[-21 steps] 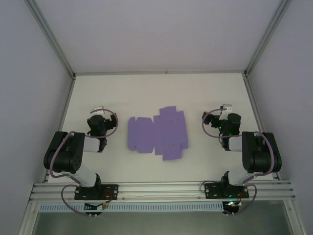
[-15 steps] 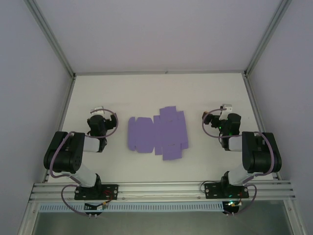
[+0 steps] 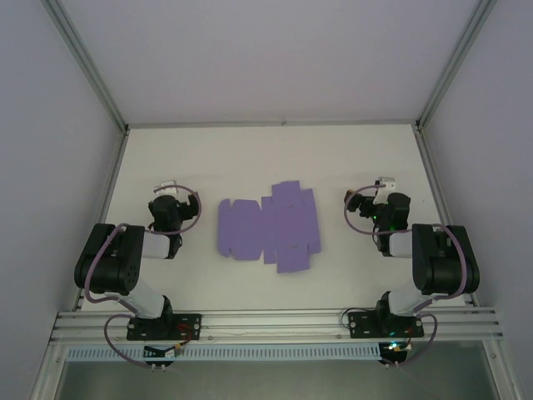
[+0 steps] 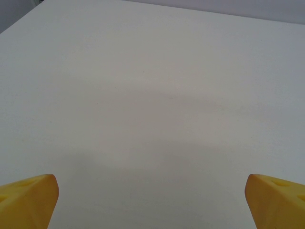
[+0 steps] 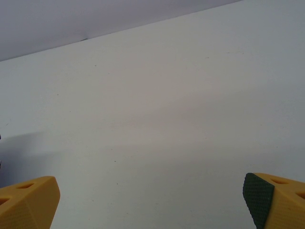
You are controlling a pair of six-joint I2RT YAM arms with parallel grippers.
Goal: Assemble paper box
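The paper box (image 3: 268, 225) lies as a flat lavender die-cut sheet with flaps in the middle of the white table. My left gripper (image 3: 166, 190) rests folded back to the left of the sheet, apart from it. In the left wrist view its yellow fingertips (image 4: 28, 200) stand wide apart over bare table, so the left gripper (image 4: 151, 202) is open and empty. My right gripper (image 3: 385, 185) sits to the right of the sheet, also apart from it. Its yellow fingertips (image 5: 28, 202) are spread wide with nothing between them, so the right gripper (image 5: 150, 202) is open.
White walls with metal frame posts (image 3: 87, 67) enclose the table (image 3: 266, 154) on three sides. An aluminium rail (image 3: 275, 323) carrying both arm bases runs along the near edge.
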